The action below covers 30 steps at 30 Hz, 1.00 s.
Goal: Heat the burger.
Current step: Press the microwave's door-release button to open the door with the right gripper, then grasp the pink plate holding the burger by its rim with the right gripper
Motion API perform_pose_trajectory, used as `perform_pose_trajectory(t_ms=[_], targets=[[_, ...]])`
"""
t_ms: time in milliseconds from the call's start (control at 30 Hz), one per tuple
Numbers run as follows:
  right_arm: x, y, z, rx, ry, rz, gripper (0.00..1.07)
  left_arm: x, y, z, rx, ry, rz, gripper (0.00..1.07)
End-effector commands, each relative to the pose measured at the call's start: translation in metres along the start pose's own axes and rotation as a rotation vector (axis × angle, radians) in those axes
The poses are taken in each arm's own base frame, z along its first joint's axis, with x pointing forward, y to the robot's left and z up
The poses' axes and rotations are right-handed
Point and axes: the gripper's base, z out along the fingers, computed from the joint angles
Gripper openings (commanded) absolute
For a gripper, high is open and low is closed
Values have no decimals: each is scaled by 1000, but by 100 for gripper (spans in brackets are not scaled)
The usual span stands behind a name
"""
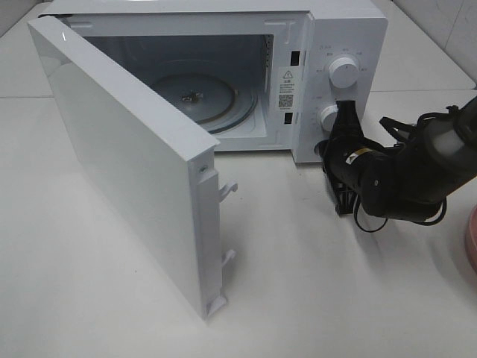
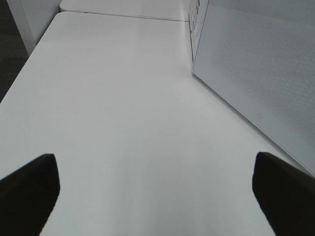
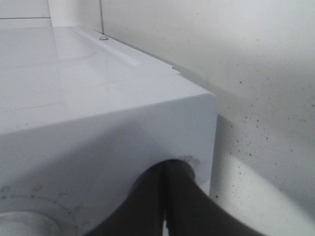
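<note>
While microwave door [image 1: 127, 164] stands open, left fingers [image 2: 29, 191] released, right fingers [image 3: 184, 204] clenched beside dial [image 1: 329, 117]

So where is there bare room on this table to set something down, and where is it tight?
Free: the table between the open door and the right arm; the stretch outside the door by the open left gripper; the glass turntable in the microwave. Crowded: around the lower knob, where the shut right gripper sits, and toward the pink plate.
</note>
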Motion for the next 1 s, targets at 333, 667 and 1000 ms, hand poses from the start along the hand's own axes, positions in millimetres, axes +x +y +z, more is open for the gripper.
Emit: perform_pose_trajectory(t_ms=[333, 667, 1000], targets=[[2, 20, -18, -131, -18, 126, 0, 0, 0, -2, 11, -33, 1, 100], [3, 21, -42, -15, 63, 50, 0, 0, 0, -2, 11, -33, 1, 100], [2, 27, -70, 111, 157, -104, 0, 0, 0, -2, 11, -33, 1, 100]])
